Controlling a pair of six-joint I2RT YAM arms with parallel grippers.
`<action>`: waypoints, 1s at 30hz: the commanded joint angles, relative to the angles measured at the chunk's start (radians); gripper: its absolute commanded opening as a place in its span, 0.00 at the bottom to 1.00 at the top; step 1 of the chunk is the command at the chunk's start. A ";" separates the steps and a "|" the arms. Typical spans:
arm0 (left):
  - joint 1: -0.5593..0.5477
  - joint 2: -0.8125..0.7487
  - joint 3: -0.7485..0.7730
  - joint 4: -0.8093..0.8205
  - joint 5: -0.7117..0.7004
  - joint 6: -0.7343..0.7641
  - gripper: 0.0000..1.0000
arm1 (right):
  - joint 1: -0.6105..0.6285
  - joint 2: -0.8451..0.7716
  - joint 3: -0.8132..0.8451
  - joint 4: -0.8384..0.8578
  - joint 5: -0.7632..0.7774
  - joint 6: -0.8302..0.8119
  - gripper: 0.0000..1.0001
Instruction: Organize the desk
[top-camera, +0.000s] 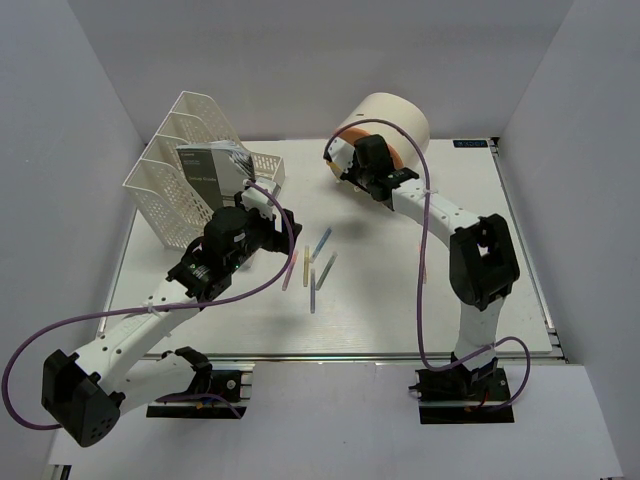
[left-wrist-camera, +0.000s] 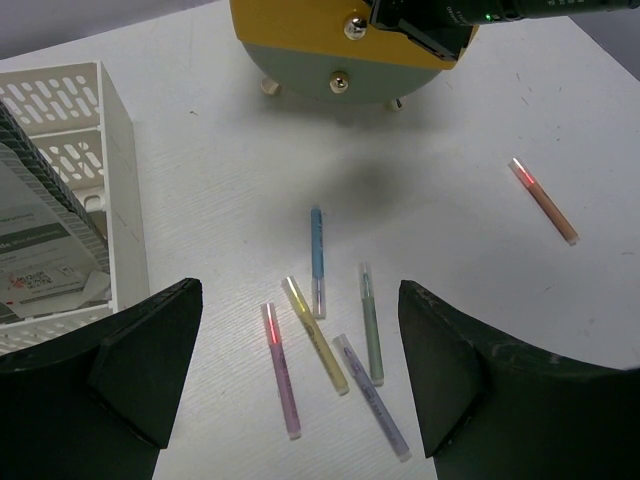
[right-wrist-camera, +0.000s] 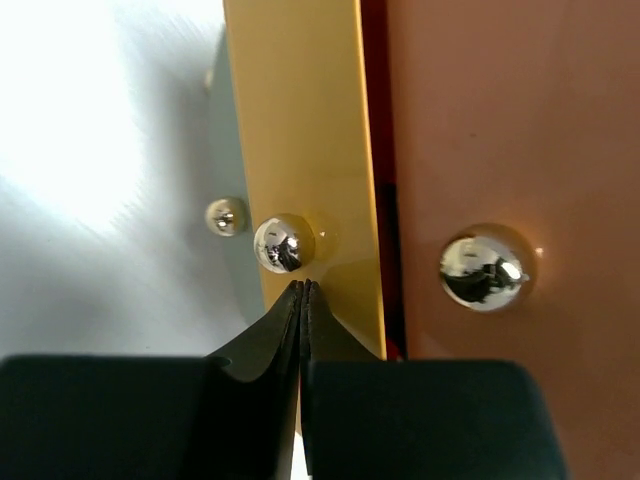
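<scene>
My left tool (left-wrist-camera: 300, 375) hung wide open over 5 loose pens (left-wrist-camera: 315, 336) on the desk (top-camera: 400, 320), which filled the top view's middle. Farther back, upper centre, my right tool (right-wrist-camera: 303, 300) sat pinched shut just under the knob (right-wrist-camera: 284, 243) of the yellow drawer (right-wrist-camera: 300, 120). Next, I judged: hook that knob, pull the drawer.

Enclosure: back wall (top-camera: 320, 60), left wall (top-camera: 50, 150) and right wall (top-camera: 600, 140), all plain matte grey-white, box in the desk (top-camera: 380, 310) on three sides. Near side: white ledge (top-camera: 330, 420) just in front of the desk's near edge. Light is bright and diffuse, shadows soft-edged and faint. Desk top blows out to white glare in the right wrist view.
</scene>
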 joint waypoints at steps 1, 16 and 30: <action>-0.002 -0.027 0.000 0.008 0.005 -0.003 0.88 | -0.003 0.003 0.051 0.099 0.111 -0.028 0.00; -0.002 -0.019 -0.005 0.014 0.010 -0.005 0.88 | -0.009 -0.003 0.048 0.090 0.072 -0.029 0.00; 0.016 0.145 -0.040 0.209 0.246 -0.192 0.45 | -0.234 -0.560 -0.358 -0.011 -0.869 0.624 0.64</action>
